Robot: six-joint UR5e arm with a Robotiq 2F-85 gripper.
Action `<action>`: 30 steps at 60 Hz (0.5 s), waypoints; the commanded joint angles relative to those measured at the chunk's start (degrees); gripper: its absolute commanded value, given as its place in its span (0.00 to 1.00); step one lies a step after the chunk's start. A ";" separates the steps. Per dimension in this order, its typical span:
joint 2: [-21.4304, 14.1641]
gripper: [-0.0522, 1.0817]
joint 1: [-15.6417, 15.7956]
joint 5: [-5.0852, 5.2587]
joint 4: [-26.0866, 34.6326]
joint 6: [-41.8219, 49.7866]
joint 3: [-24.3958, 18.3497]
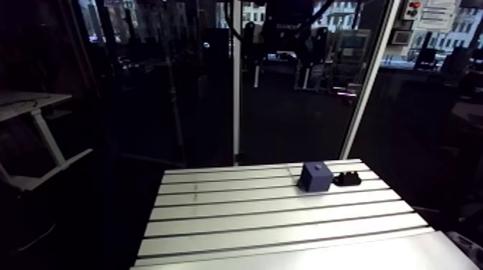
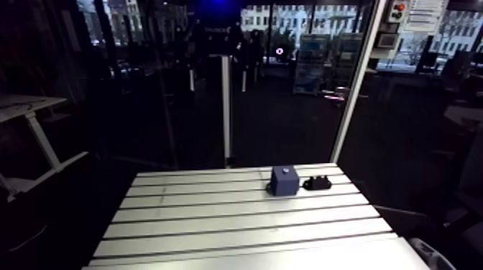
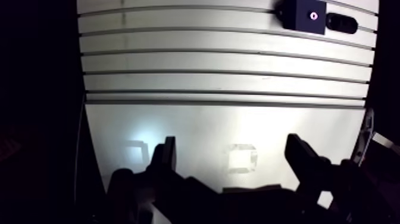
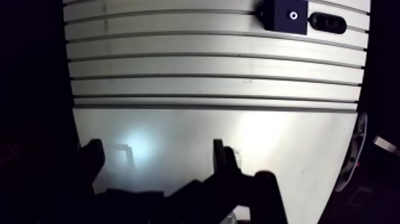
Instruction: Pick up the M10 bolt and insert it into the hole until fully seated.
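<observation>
Near the far right corner of the slotted aluminium tabletop (image 1: 273, 215), a small black piece (image 1: 348, 177) lay just beside a matte blue block (image 1: 315, 176) with a small silver bolt on top. Likely rigid, dense and slippery, the bolt seemed best pinched across the shank. The gripper (image 3: 232, 146) hung apart and empty.

The slotted aluminium table (image 1: 287, 215) was pale silver, striped with dark parallel grooves; the cube-shaped block (image 1: 315, 177) was dark blue, the low piece (image 1: 348, 178) beside it black.
</observation>
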 commanded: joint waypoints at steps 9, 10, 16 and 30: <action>-0.50 0.05 0.34 -0.33 -1.33 0.01 1.65; -0.51 0.05 0.35 -0.34 -1.71 0.06 1.75; -0.60 0.05 0.36 -0.27 -1.86 0.07 1.94; -0.26 0.05 0.36 -0.17 -2.04 0.07 1.77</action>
